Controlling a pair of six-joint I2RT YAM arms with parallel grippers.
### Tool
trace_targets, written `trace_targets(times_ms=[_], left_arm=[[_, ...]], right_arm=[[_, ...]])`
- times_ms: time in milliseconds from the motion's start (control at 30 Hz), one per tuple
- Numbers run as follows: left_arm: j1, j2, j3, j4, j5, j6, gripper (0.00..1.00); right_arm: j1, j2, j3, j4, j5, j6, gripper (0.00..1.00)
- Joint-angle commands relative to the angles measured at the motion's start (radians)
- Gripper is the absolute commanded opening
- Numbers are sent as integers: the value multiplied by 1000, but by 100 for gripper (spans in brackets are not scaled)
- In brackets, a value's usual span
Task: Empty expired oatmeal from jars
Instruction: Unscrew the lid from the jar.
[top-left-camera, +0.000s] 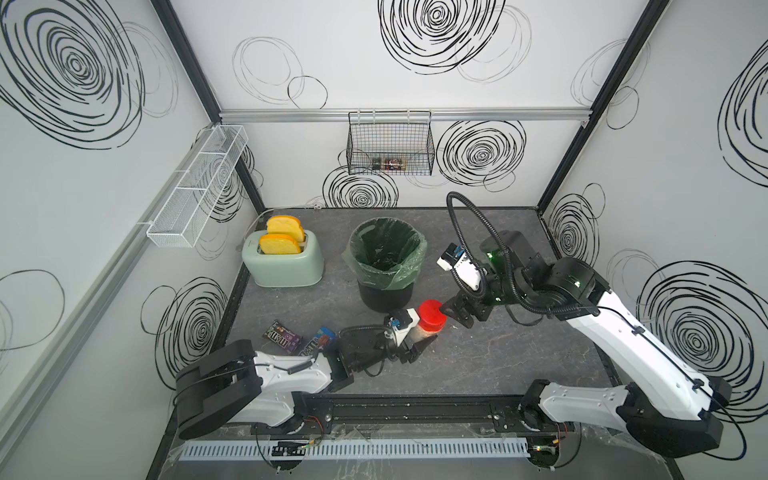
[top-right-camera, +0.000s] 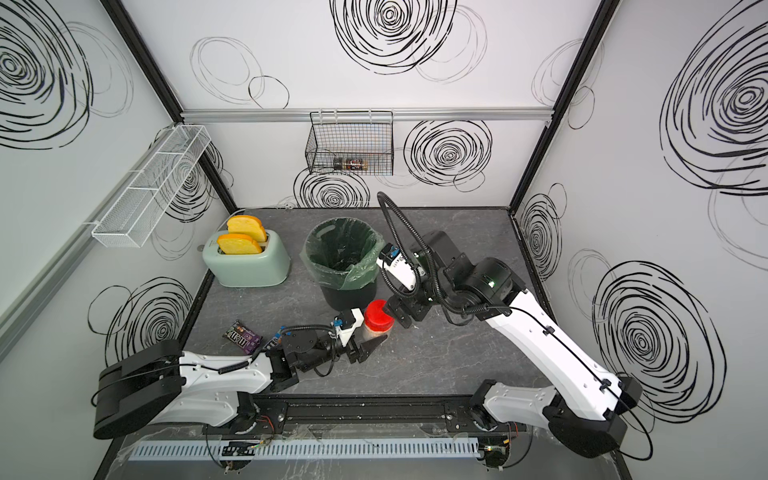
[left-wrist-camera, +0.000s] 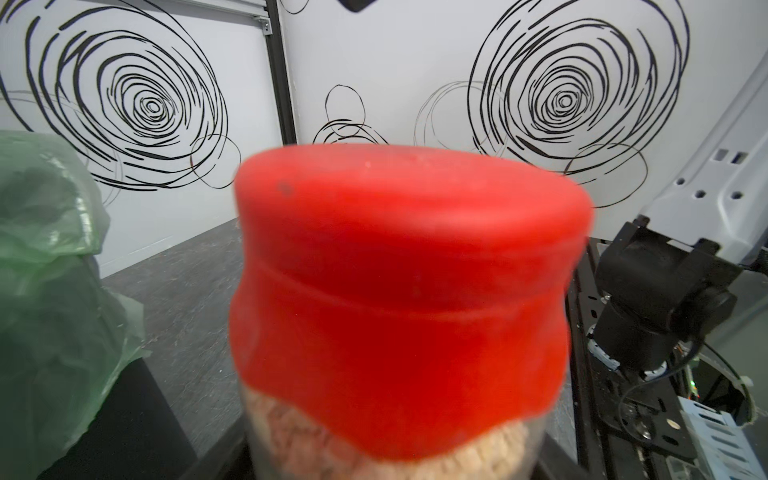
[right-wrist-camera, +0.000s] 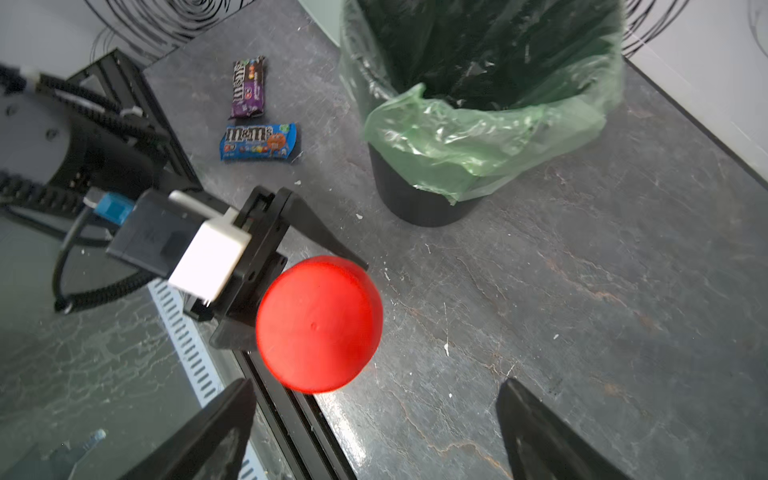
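Left arm (top-left-camera: 286, 374) stretches low from lower left, left gripper (top-left-camera: 428, 329) clasping the jar (top-left-camera: 432, 316) at centre frame. Right arm (top-left-camera: 615, 336) folds down from lower right, right gripper (top-left-camera: 456, 317) with its 2 fingers (right-wrist-camera: 216, 428) spread wide.

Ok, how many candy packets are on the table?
2. A flat purple plastic candy packet lies in front of the mint-green toaster; a flat blue plastic candy packet lies just beside it, partly covered by the left arm. More could be hidden beneath it.
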Motion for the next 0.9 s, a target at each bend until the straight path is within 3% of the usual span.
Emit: trace_targets(times_ms=[0, 167, 867], left_arm=[[26, -49, -2, 57, 23, 24, 54], [39, -70, -5, 35, 36, 44, 54], [12, -98, -9, 29, 49, 68, 54]], right_arm=[[62, 19, 5, -57, 35, -52, 92], [106, 48, -3, -36, 14, -59, 91], [107, 171, 32, 13, -25, -79, 82]])
